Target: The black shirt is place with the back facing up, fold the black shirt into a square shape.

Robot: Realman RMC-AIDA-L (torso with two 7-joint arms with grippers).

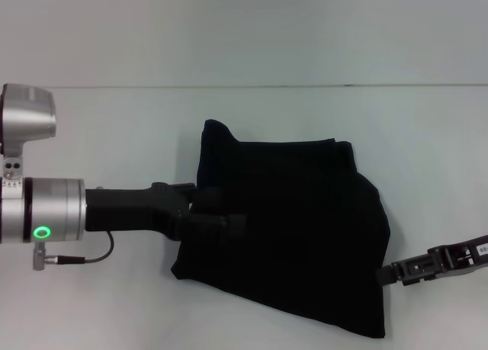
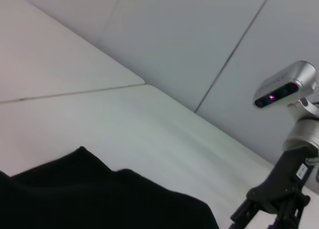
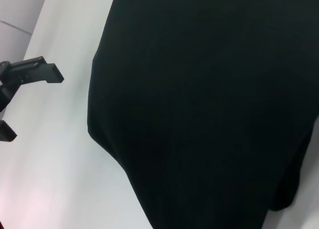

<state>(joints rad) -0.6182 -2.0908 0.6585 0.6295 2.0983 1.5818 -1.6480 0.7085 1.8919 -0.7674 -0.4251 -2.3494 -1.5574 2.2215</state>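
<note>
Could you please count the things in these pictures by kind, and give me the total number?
Garments: 1, the black shirt, lying partly folded on the table.
Robot hands: 2, the left hand at the shirt's left edge, the right hand at its right edge.
Tables: 1, white.
Total: 4.

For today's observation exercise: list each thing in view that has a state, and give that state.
Large black soft fabric shirt: folded into a rough block, flat on the white table, lettering hidden.
Left claw: at the shirt's left edge.
Right claw: at the shirt's right edge.
</note>
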